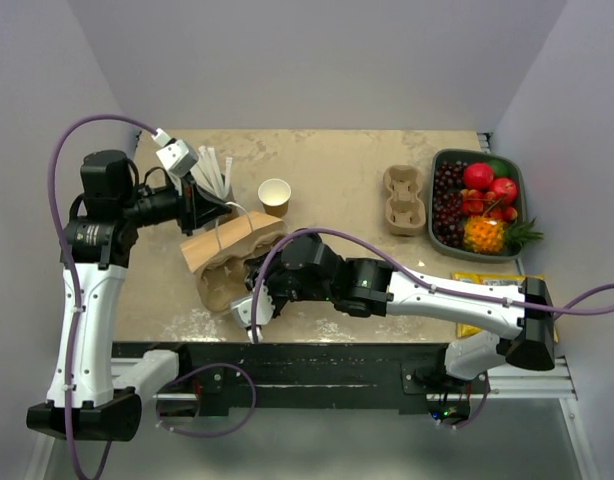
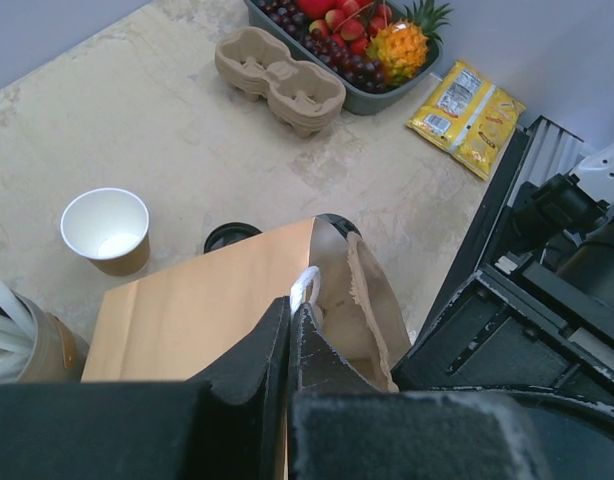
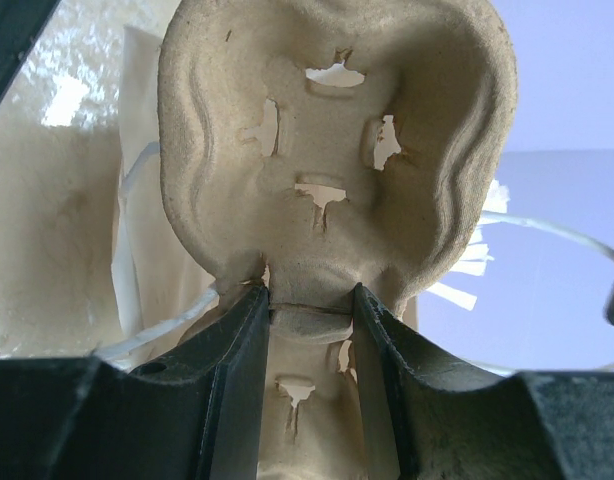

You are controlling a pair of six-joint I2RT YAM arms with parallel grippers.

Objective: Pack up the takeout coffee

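A brown paper bag point(image 1: 225, 250) is on the table. My left gripper point(image 1: 215, 208) is shut on the bag's white handle point(image 2: 305, 285) and holds the mouth up; the gripper point(image 2: 290, 315) shows closed on it in the left wrist view. My right gripper point(image 1: 255, 290) reaches into the bag's mouth. It point(image 3: 307, 320) is shut on the middle post of a pulp cup carrier point(image 3: 332, 140). The takeout coffee shows only as a round black lid point(image 2: 230, 236) just behind the bag's point(image 2: 197, 305) edge; its cup body is hidden.
A lidless brown cup point(image 1: 274, 195) stands beyond the bag. A cup of white straws point(image 1: 212, 172) stands by the left gripper. A stack of pulp carriers point(image 1: 405, 200), a grey fruit tray point(image 1: 517, 190) and a yellow snack packet point(image 1: 487, 283) lie at the right.
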